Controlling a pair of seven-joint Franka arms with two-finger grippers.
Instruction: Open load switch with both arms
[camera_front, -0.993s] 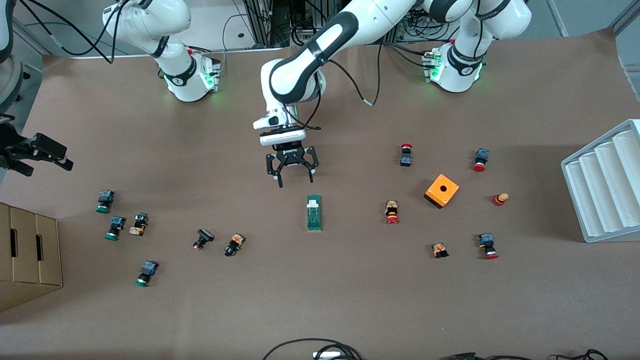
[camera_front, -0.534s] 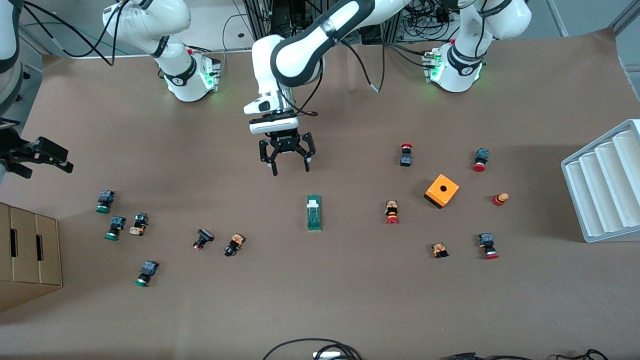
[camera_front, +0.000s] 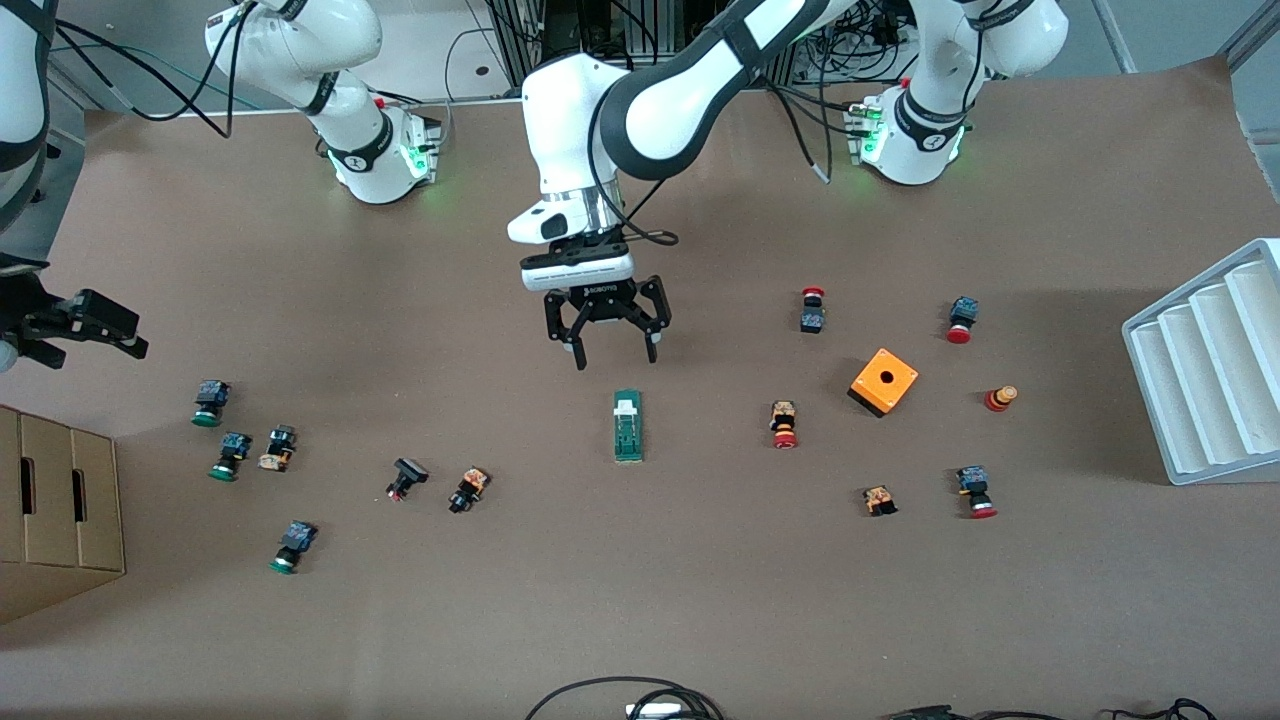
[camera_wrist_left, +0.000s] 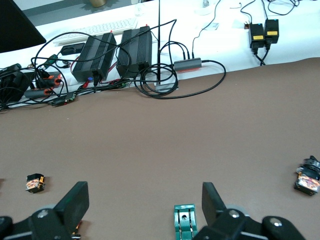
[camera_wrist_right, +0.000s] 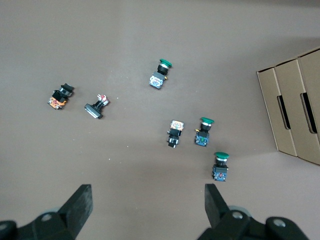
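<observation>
Bare brown table (camera_front: 640, 600) fills the camera-side stretch at six o'clock of the load switch (camera_front: 628, 426), which lies mid-table. At its twelve o'clock the left gripper (camera_front: 611, 350) hovers, fingers spread, apart from it. The right gripper (camera_front: 85, 322) hangs open over the table edge near a cardboard box (camera_front: 55, 505).
</observation>
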